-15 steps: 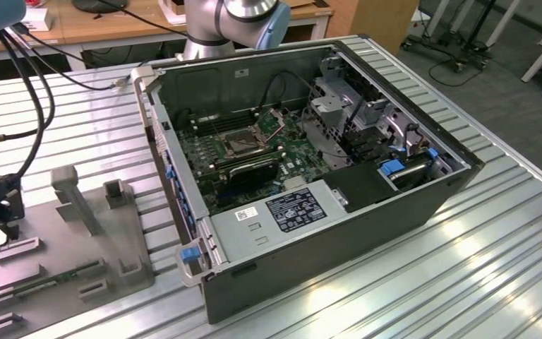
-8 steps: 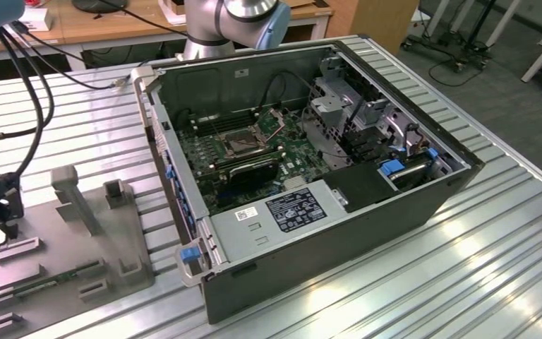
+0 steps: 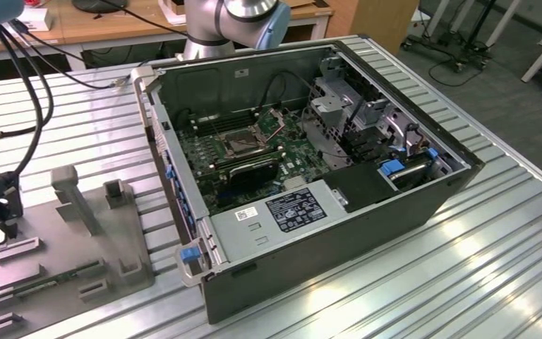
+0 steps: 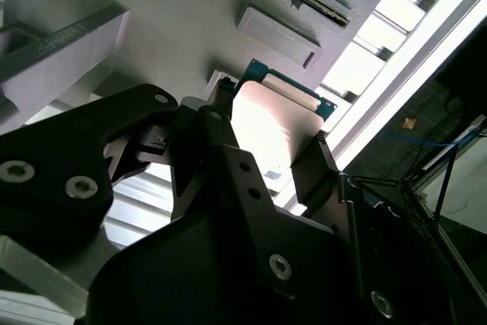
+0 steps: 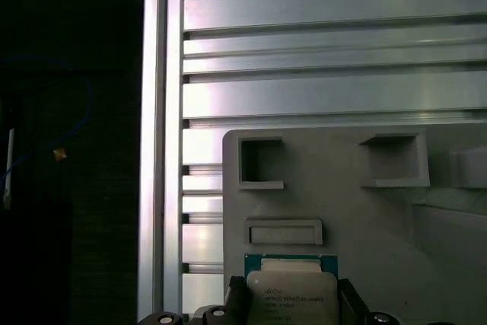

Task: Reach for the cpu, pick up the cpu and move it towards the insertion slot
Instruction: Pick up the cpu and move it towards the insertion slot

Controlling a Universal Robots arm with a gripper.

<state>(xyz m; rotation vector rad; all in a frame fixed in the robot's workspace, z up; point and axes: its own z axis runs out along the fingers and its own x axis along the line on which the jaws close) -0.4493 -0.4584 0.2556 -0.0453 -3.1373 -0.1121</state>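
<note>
The cpu [image 4: 278, 123] is a thin square chip with a pale metal face and a green rim. It sits between the two black fingers of my gripper [image 4: 268, 133], which press on opposite edges of it. In the first wrist view the cpu [image 5: 293, 294] is just over the grey fixture plate [image 5: 342, 203], with the gripper [image 5: 293, 306] shut on it. In the exterior view the gripper [image 3: 8, 219] hangs at the far left over the fixture. The insertion slot [image 3: 236, 144] lies well to the right, inside the open case on the green board.
The open computer case [image 3: 346, 233] stands mid-table with tall walls around the board. The grey fixture [image 3: 73, 275] carries upright posts [image 3: 75, 198] and a green memory stick [image 3: 59, 277]. Cables [image 3: 26, 92] hang at the exterior view's left. The slatted table [image 3: 497, 268] stretches around.
</note>
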